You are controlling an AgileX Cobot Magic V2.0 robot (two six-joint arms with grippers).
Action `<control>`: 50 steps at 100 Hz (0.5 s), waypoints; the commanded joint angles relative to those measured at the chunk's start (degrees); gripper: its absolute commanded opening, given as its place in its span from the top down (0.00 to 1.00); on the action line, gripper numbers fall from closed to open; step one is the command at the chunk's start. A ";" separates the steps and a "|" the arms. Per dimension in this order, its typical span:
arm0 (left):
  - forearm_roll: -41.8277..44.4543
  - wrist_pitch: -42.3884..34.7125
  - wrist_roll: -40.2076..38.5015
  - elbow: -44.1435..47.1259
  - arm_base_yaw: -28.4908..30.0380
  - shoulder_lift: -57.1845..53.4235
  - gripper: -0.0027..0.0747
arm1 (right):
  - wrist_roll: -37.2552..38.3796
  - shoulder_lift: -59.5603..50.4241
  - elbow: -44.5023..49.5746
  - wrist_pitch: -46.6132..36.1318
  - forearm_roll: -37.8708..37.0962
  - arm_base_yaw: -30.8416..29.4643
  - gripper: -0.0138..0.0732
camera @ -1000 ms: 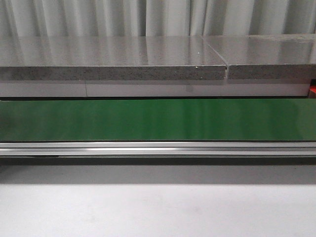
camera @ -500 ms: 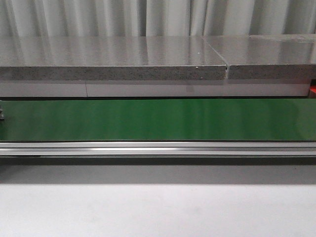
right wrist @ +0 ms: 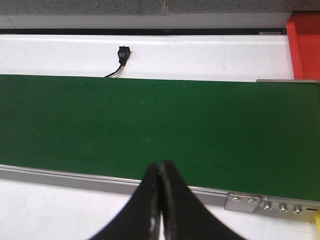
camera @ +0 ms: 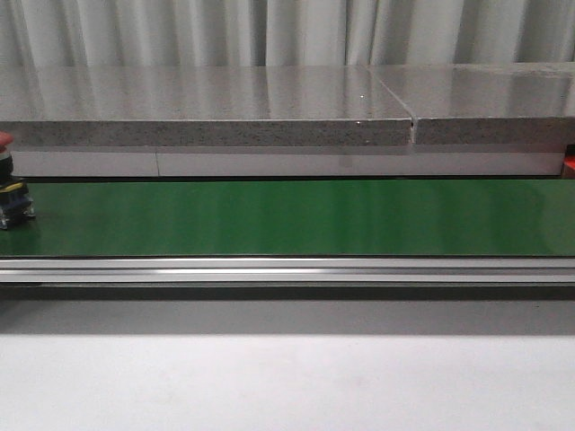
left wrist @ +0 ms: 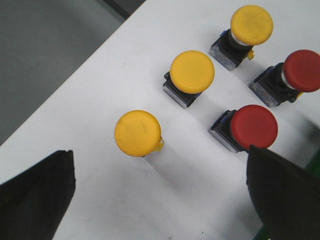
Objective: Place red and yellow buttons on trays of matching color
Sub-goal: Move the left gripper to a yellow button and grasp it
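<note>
Left pincer (left wrist: 160, 200) spread wide above five buttons on white desk (left wrist: 100, 90). Right pincer (right wrist: 160, 172) clenched, empty, over green belt (right wrist: 150, 125).

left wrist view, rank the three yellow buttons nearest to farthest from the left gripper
1. Nearest yellow button, alone, just beyond the open left gripper, towards the white surface's edge.
2. Middle yellow button, further out, beside a red button.
3. Farthest yellow button, at the far end of the row, next to the other red button.
</note>
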 commanded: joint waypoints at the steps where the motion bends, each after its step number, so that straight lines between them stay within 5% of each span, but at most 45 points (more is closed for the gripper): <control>1: 0.29 -2.65 -0.40 -1.43 0.15 -0.10 0.10 | -0.71 -0.34 -1.37 -3.11 0.82 0.15 0.92; 50: 3.03 -6.38 -0.40 -1.43 0.15 11.60 0.10 | -0.71 -0.34 -1.37 -3.11 0.82 0.15 0.92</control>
